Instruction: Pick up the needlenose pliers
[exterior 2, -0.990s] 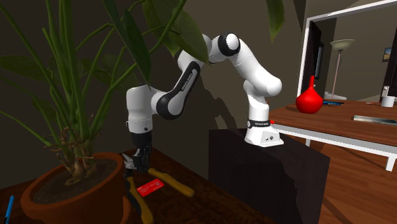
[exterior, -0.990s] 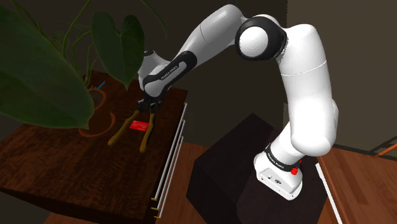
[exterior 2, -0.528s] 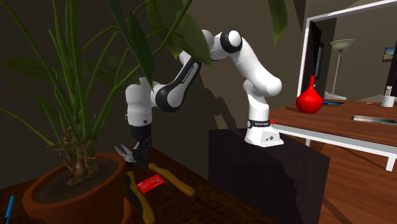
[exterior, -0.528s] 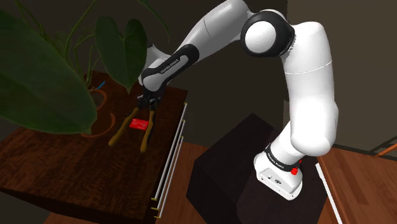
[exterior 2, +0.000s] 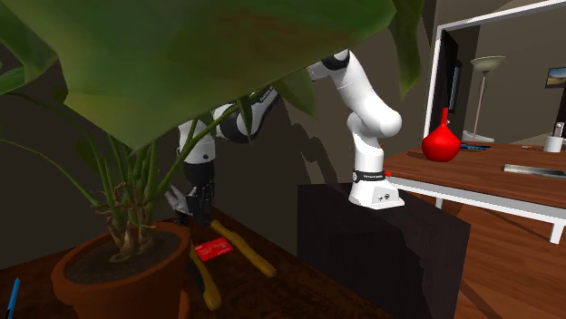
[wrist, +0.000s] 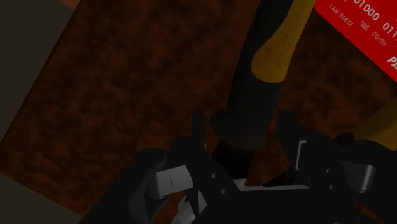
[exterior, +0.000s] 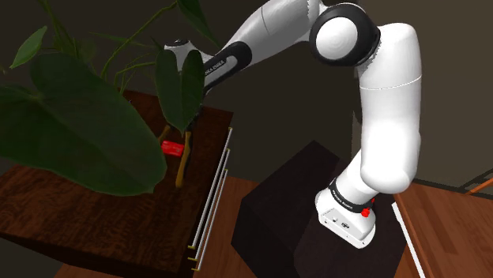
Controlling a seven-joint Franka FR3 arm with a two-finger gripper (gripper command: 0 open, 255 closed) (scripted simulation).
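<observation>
Yellow-handled needlenose pliers [wrist: 254, 95] are what the gripper [wrist: 245, 130] has got. In the wrist view the two black fingers [wrist: 198, 137] sit narrow and tight against either side of the dark part just below the handles, so it's clamped on them. One yellow grip runs away from the fingers toward a red card [wrist: 362, 25] with white lettering that's lying on the dark wood bench [exterior: 103, 213].

From the second exterior view the pliers' head end is up at the gripper and the two handles slope down toward the bench on either side of the card. I can't tell if the handle tips are touching the wood. All of that is just beside a terracotta pot [exterior 2: 118, 281] holding a big leafy plant [exterior: 87, 134]. In the shoulder view its leaves hang in front of the gripper, and one yellow handle and the card peek out beneath them.

The white arm [exterior: 379, 103] reaches over from its dark box stand [exterior: 292, 205]. Off on the second exterior view's right, a red vase [exterior 2: 442, 138] sits on a white-edged table [exterior 2: 508, 195].
</observation>
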